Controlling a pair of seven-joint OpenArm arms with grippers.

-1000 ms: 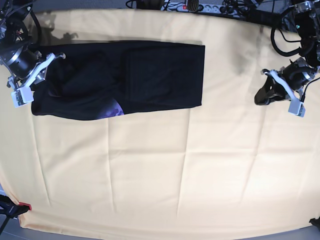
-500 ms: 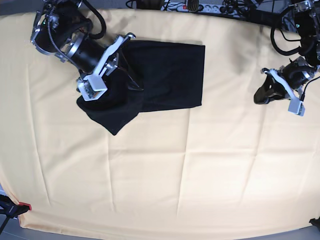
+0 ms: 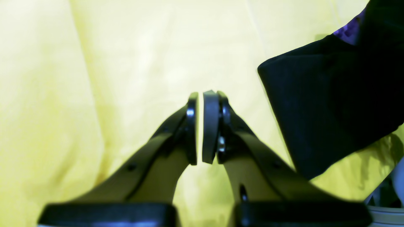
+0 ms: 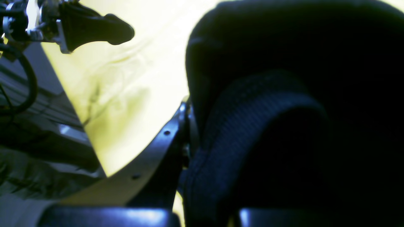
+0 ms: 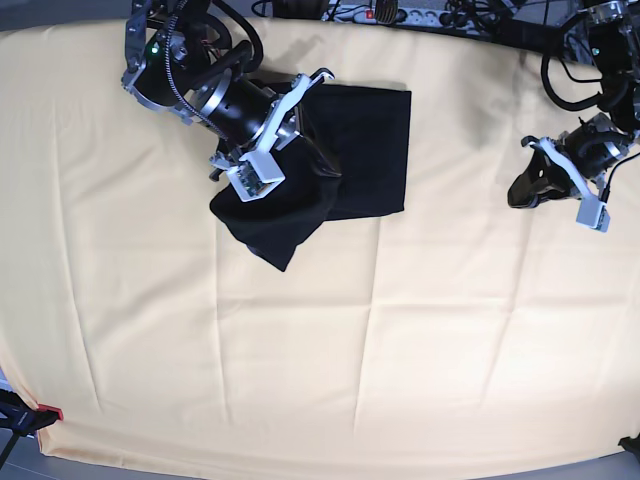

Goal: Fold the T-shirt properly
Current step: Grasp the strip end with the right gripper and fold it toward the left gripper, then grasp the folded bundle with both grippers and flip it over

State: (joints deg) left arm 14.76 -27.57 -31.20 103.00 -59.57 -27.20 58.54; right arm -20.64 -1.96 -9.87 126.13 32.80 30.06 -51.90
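Note:
The black T-shirt lies at the back of the cream-yellow table cloth. My right gripper is shut on its lifted left part, which hangs in a dark fold down over the flat part. In the right wrist view the black cloth fills the frame beside one finger. My left gripper hovers shut and empty at the right, apart from the shirt. In the left wrist view its pads nearly meet, and the T-shirt with a bit of purple print lies beyond.
A power strip and cables run along the back edge. A red clamp holds the cloth at the front left corner. The cloth shows shallow creases.
My right gripper has carried the shirt's left end up and rightwards over the rest of the shirt. The left arm has stayed put.

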